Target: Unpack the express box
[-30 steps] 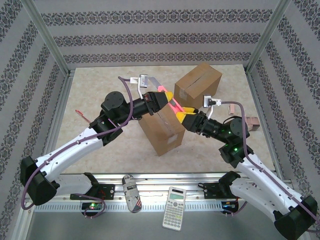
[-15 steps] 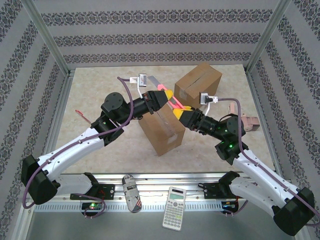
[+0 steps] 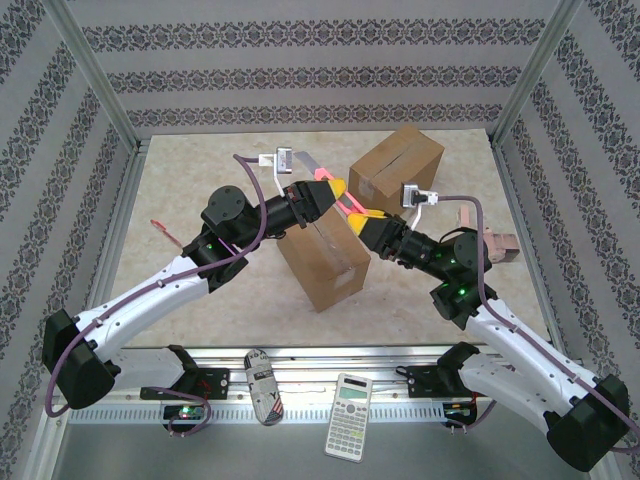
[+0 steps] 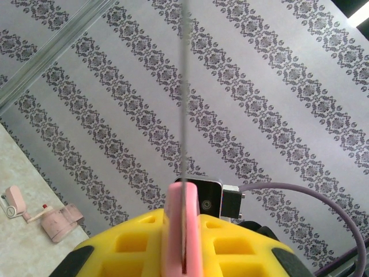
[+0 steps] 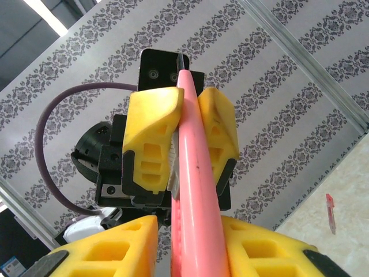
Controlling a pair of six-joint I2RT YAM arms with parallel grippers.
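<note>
While your left tool (image 3: 338,191) pinches the pink cutter (image 3: 352,208) above the express box (image 3: 325,265) mid-table, seat your right tool (image 3: 364,226) squarely round its handle. I cannot tell whether it grips. Confirm that before releasing left.

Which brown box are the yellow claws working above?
The nearer box, mid-table, below the left tool and right tool meeting at a pink cutter. The other box sits farther back, apart.

Lab robot cell, aluminium frame (image 3: 95,75), patterned walls (image 3: 300,75)
</note>
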